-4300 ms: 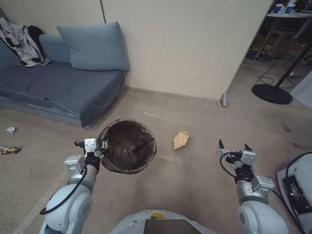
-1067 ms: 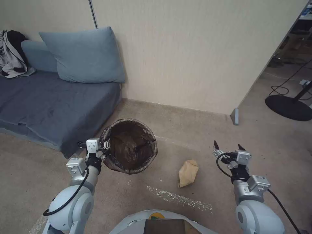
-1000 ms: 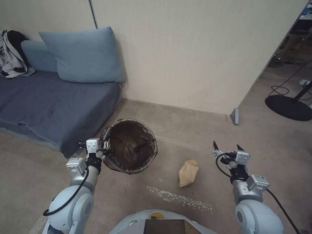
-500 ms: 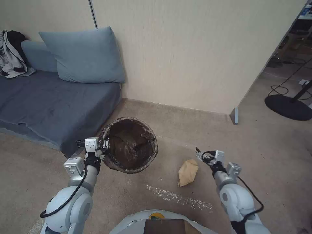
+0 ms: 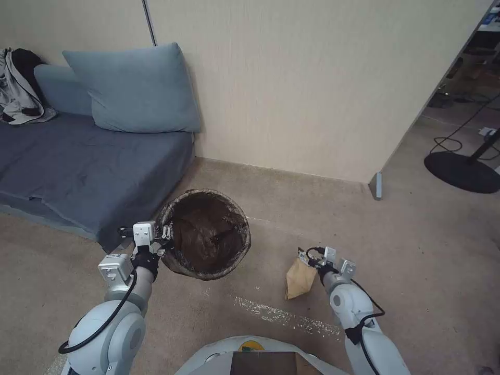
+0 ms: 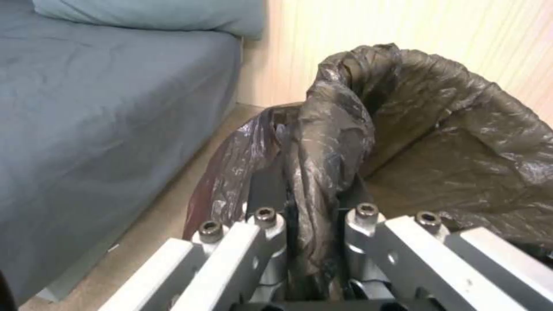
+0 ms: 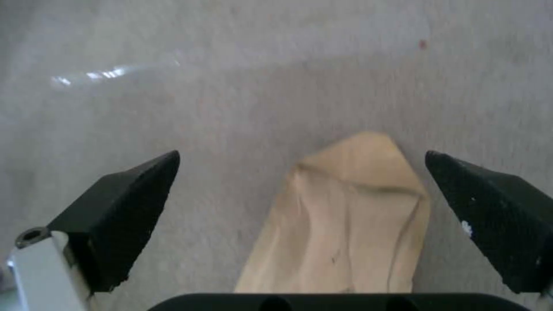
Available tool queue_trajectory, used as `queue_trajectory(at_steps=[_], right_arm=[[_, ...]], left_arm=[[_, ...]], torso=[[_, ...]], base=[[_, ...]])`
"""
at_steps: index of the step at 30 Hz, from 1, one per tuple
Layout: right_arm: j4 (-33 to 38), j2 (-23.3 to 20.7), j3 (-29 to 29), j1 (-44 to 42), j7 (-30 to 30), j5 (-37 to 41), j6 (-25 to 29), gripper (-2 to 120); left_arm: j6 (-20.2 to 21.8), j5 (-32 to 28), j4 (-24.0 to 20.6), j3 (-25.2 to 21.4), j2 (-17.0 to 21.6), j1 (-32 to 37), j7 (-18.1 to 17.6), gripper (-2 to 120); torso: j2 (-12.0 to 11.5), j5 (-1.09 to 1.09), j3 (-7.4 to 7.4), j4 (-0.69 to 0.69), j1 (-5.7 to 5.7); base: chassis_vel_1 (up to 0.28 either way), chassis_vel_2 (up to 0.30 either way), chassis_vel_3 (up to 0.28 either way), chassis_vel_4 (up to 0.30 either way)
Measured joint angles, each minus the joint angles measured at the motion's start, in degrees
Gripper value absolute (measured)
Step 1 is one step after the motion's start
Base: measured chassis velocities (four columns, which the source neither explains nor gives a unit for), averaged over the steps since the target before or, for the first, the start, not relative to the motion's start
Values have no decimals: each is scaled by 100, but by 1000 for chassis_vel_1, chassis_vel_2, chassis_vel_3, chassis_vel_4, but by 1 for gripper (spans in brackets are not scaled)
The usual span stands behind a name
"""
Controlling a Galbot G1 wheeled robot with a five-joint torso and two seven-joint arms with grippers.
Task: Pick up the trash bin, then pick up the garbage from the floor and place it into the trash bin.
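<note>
Head view: beige carpet [image 5: 432,250], cream wall [image 5: 312,78], blue sofa [image 5: 78,161].

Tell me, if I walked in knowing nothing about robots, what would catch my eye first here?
Likely the trash bin, lined with a crinkled dark bag, held off the carpet in front of the blue sofa by the left tool, which is clamped on the bag-covered rim. Next, the right tool, its black fingers spread open, poised over a crumpled tan paper lying on the floor to the bin's right.
</note>
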Motion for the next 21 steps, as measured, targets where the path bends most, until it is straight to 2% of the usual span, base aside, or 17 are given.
queue_trajectory(at_steps=[7,21], right_arm=[[-401,58,18,70,17,-414,85,100],[-682,40,177,60,15,-467,123,100]], left_arm=[[0,0,-53,7,2,60,4,7],[-19,-3,-29,35,-37,63,7,7]], torso=[[0,0,0,0,0],[0,0,0,0,0]], base=[[0,0,0,0],[0,0,0,0]])
